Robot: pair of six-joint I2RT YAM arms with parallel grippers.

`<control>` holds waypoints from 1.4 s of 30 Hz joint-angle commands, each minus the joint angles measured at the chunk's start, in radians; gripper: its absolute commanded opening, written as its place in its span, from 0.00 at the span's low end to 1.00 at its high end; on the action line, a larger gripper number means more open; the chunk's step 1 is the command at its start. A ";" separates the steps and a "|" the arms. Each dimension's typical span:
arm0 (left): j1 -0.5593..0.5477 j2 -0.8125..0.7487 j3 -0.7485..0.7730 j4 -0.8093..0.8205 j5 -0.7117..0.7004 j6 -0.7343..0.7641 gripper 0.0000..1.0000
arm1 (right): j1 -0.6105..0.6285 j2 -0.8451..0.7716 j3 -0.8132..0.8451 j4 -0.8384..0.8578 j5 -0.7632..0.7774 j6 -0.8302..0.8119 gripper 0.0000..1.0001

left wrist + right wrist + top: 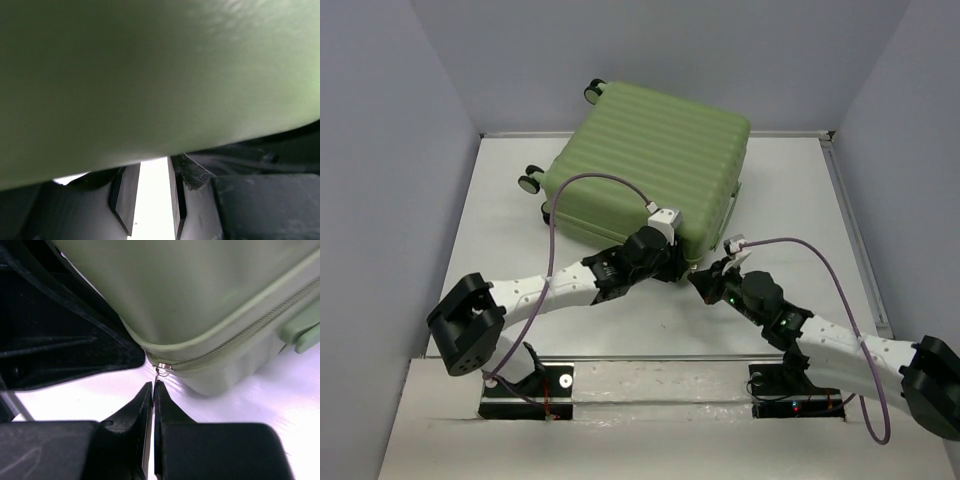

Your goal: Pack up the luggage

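Observation:
The luggage (650, 160) lies flat and closed on the white table, ribbed green shell up. My right gripper (153, 385) is shut on the small metal zipper pull (159, 371) at the luggage's near corner, where the zipper (240, 335) runs round the side. In the top view the right gripper (705, 278) sits just off that corner. My left gripper (672, 262) is pressed up to the same near edge. In the left wrist view the green shell (150, 75) covers its fingertips. Its jaws stand apart, with bare table showing between the fingers (125, 192).
Caster wheels (531, 182) stick out at the luggage's left and far sides. A pale green side handle (300, 332) shows to the right of the zipper corner. Grey walls close in the table (790, 200) on three sides.

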 commanded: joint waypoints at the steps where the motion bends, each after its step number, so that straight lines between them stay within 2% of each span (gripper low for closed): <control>1: 0.059 0.047 0.144 0.234 -0.022 0.041 0.38 | 0.195 0.083 0.094 -0.130 -0.098 0.043 0.07; 3: 0.062 0.055 0.170 0.229 0.012 0.036 0.38 | 0.204 0.204 0.128 -0.023 -0.069 0.083 0.07; 6: 0.064 0.021 0.187 0.180 0.009 0.032 0.38 | 0.213 0.381 0.171 0.149 0.162 0.236 0.07; 7: 0.065 0.000 0.183 0.134 -0.006 0.027 0.38 | 0.213 0.421 0.163 0.225 0.202 0.266 0.07; 8: 0.079 -0.057 0.166 0.106 -0.038 0.003 0.41 | 0.213 0.490 0.148 0.383 0.242 0.298 0.07; 10: 0.119 -0.134 0.137 0.056 -0.028 -0.043 0.53 | 0.213 0.541 0.161 0.455 0.267 0.310 0.07; 11: 0.177 -0.178 0.106 0.009 0.025 -0.089 0.61 | 0.213 0.562 0.172 0.479 0.270 0.312 0.07; 12: 0.206 -0.267 0.094 -0.018 0.052 -0.105 0.75 | 0.213 0.575 0.183 0.484 0.278 0.315 0.07; 14: 0.289 -0.355 0.088 -0.119 0.054 -0.103 0.89 | 0.213 0.592 0.175 0.505 0.296 0.326 0.07; 15: 0.324 -0.426 0.094 -0.180 0.047 -0.099 0.99 | 0.213 0.584 0.160 0.516 0.298 0.324 0.07; 16: 0.365 -0.451 0.103 -0.225 0.043 -0.094 0.99 | 0.213 0.576 0.157 0.516 0.299 0.321 0.07; 18: 0.528 -0.475 0.143 -0.270 0.076 -0.071 0.99 | 0.213 0.561 0.162 0.467 0.305 0.307 0.07; 20: 0.652 -0.455 0.169 -0.293 0.196 -0.063 0.99 | 0.213 0.542 0.165 0.444 0.296 0.297 0.07; 21: 0.774 -0.427 0.172 -0.287 0.248 -0.068 0.99 | 0.213 0.538 0.166 0.427 0.295 0.289 0.07; 24: 0.934 -0.377 0.141 -0.224 0.325 -0.117 0.99 | 0.213 0.521 0.172 0.400 0.290 0.268 0.07; 25: 1.024 -0.363 0.128 -0.186 0.386 -0.161 0.99 | 0.213 0.518 0.175 0.389 0.285 0.261 0.07; 27: 1.089 -0.308 0.138 -0.129 0.386 -0.192 0.99 | 0.213 0.507 0.177 0.378 0.276 0.248 0.07; 34: 1.151 -0.101 0.253 -0.109 0.405 -0.194 0.99 | 0.213 0.503 0.185 0.370 0.235 0.211 0.07; 42: 1.199 0.045 0.334 -0.096 0.435 -0.203 0.99 | 0.213 0.495 0.166 0.377 0.210 0.211 0.07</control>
